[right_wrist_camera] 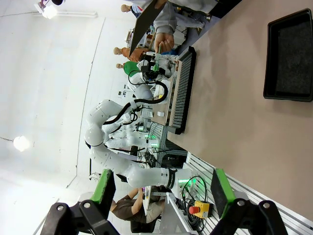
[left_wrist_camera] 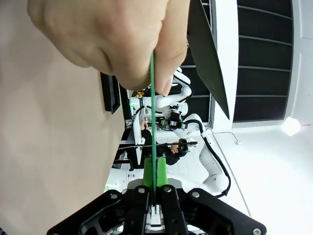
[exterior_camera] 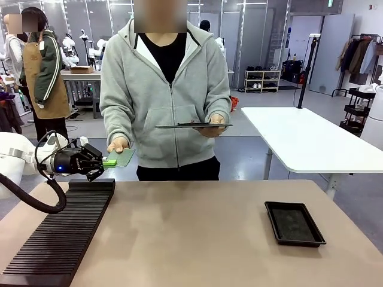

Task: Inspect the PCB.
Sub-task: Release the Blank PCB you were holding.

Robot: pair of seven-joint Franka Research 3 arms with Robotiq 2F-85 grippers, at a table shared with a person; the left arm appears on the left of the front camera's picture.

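Where the far left edge of the table [exterior_camera: 197, 239] is reached, the left gripper [exterior_camera: 103, 162] is seen clamped tight on the near edge of the PCB [exterior_camera: 122, 157], with a green pad pressed to each face.

- PCB: held clear of the tabletop, roughly flat. Its far end is pinched by the person's hand [exterior_camera: 118, 144], so the board is gripped at both ends.
- Dark clipboard [exterior_camera: 192, 125]: held level in the person's other hand, well apart from the board.
- Black slotted rack [exterior_camera: 60, 236]: laid along the table's left edge, below the left gripper and not touched by it.
- Black tray [exterior_camera: 294, 223]: set near the table's right edge.
- Tabletop: a broad bare stretch is left between rack and tray.
- Right gripper [right_wrist_camera: 161, 188]: its jaws are spread wide and nothing is held between the pads. It is raised off the table, well apart from rack and tray.
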